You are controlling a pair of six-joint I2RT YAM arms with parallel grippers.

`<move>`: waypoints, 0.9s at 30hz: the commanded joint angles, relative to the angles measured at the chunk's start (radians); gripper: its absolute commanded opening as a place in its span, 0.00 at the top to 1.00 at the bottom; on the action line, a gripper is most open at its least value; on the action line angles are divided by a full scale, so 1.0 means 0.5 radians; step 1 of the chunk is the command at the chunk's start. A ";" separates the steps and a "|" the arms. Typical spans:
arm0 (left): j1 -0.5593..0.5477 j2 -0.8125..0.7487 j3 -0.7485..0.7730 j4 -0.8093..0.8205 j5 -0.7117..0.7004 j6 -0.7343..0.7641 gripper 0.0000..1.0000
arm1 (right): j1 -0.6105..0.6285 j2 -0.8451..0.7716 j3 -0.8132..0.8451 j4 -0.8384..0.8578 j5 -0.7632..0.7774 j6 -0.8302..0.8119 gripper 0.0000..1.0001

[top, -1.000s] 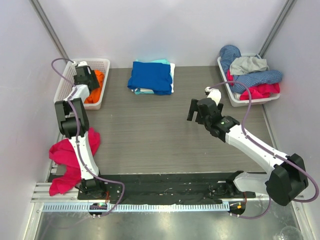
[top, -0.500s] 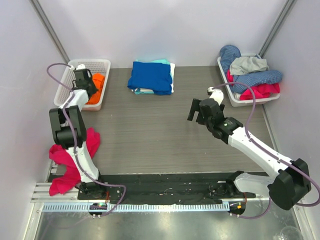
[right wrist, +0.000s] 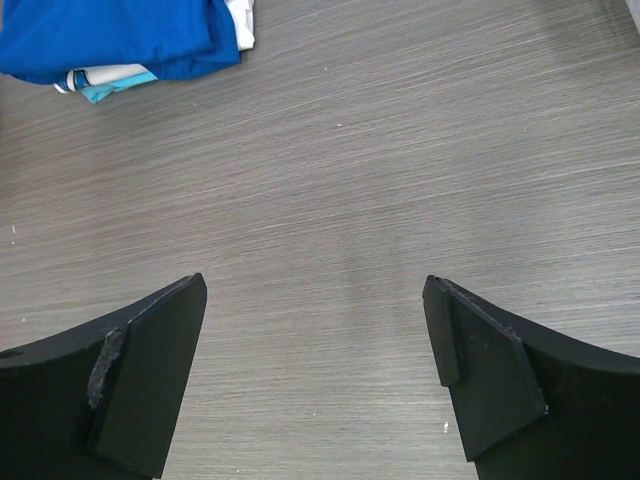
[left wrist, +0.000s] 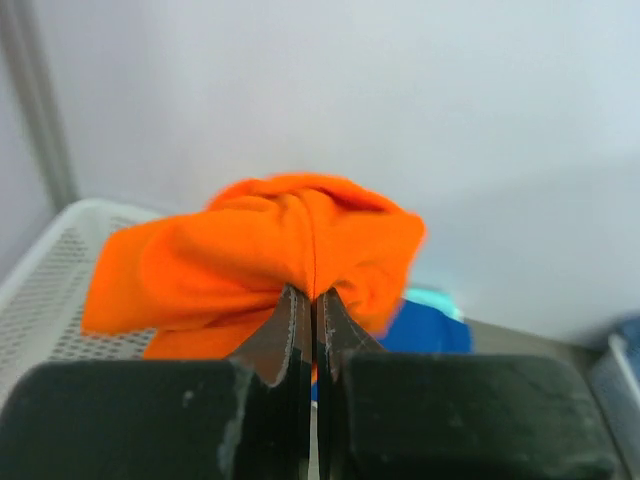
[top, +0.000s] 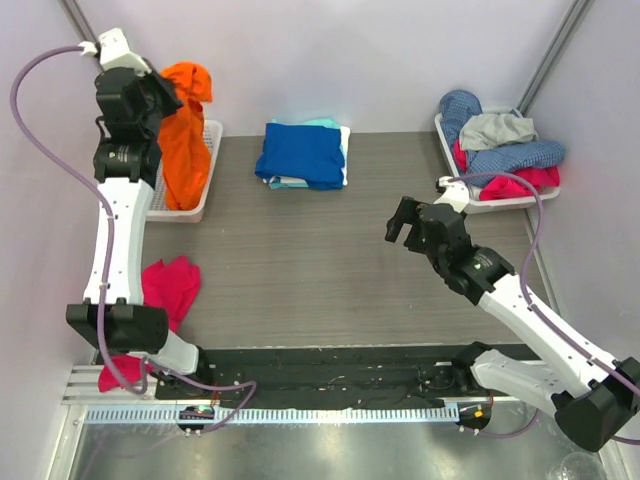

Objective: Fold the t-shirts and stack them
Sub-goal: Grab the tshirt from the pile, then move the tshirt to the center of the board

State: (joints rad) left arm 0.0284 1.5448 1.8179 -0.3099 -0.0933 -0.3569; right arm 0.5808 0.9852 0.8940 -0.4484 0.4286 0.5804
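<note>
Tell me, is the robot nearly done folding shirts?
Not yet. Done: a folded stack, royal blue t-shirt on top. In hand: the left gripper pinches the orange t-shirt above the white basket. Left: folding it, plus the clothes heap in the right bin.

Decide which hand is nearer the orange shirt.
Left. The left hand is shut on the orange shirt, holding it up above the basket. The right hand hangs open over the table, far off to the right.

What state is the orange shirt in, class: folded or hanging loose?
Hanging loose, not folded. The left pincer is shut on the orange shirt, which dangles bunched over the basket.
</note>
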 commanded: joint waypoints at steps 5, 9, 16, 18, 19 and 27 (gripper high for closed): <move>-0.676 -0.344 0.144 -0.359 0.146 -0.127 1.00 | 0.010 -0.157 0.145 -0.088 0.109 0.036 0.00; -1.163 -0.286 0.334 -0.435 0.119 -0.182 1.00 | 0.010 -0.243 0.166 -0.134 0.173 0.039 0.00; -1.759 -0.221 0.614 -0.546 -0.050 -0.197 1.00 | 0.013 -0.338 0.163 -0.214 0.299 0.069 0.00; -1.769 -0.358 0.321 -0.476 -0.141 -0.216 1.00 | 0.013 -0.353 0.160 -0.229 0.318 0.082 0.00; -1.769 -0.420 0.170 -0.436 -0.218 -0.207 1.00 | 0.013 -0.369 0.154 -0.244 0.333 0.082 0.00; -1.698 -0.813 -1.235 -0.089 -0.678 -0.154 1.00 | 0.013 -0.357 0.068 -0.284 0.349 0.082 0.00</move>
State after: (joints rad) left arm -0.8467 1.1641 1.4342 -0.4881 -0.2882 -0.4404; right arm 0.5816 0.8097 0.9382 -0.5812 0.5735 0.6079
